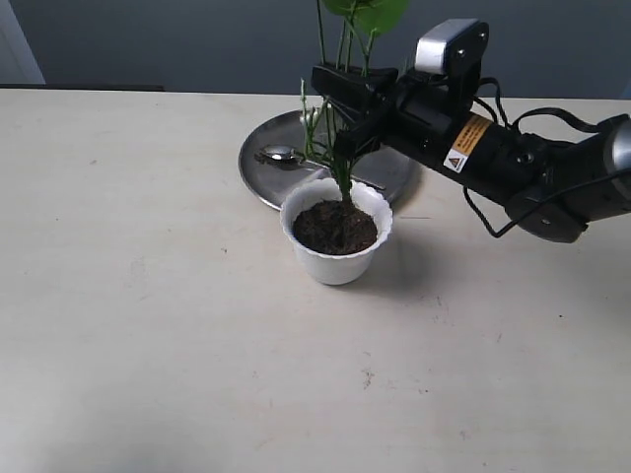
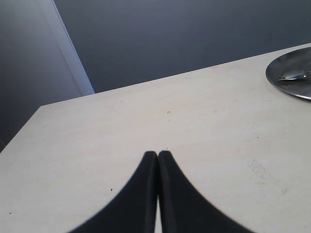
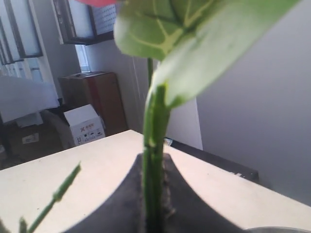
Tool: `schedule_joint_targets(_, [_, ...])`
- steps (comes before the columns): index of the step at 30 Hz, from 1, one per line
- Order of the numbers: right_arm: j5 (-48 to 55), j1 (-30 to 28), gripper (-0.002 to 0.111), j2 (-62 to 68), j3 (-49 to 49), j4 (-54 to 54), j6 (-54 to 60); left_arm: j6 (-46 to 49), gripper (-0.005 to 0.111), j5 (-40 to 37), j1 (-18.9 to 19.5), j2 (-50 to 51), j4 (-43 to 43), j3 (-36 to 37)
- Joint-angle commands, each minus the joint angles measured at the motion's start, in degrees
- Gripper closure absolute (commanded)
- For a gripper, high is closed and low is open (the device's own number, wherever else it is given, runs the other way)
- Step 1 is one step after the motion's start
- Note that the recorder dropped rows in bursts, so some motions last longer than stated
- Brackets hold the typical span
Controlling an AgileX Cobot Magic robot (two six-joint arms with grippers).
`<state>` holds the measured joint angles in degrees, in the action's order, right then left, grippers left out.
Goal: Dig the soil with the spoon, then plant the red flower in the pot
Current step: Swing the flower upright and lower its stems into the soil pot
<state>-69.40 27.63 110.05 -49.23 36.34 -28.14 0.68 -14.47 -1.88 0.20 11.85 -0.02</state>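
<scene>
The bench [image 1: 148,325] is viewed from above its near edge, toward the far edge. The left wrist view is set low over bare bench, facing a far corner. The steel plate [image 1: 286,175] [image 2: 291,73] is shared by both. The right wrist view is pressed close against a green stem [image 3: 154,160].

A wide cream tabletop [image 1: 148,325], lightly scuffed and speckled, fills most of the exterior view, and behind its far edge stands a dark grey-blue wall [image 1: 177,39] with a pale strip [image 1: 18,44] at the left corner. The right wrist view looks into a brighter part of the room, where a brown wooden cabinet [image 3: 99,99] stands against a light wall, a white cardboard box [image 3: 85,124] sits on the floor in front of it, and a dark-framed shelf or panel [image 3: 80,22] hangs above. Daylight comes from bright windows [image 3: 19,29] at that side, and a plain grey wall [image 3: 262,116] closes the other side.
</scene>
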Motion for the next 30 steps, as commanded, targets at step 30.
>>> schedule_joint_targets(30, [-0.6,0.5,0.109,-7.8,1.1,13.4,-13.7,-0.1,0.106,0.5,0.0,-0.2,-0.2,0.0])
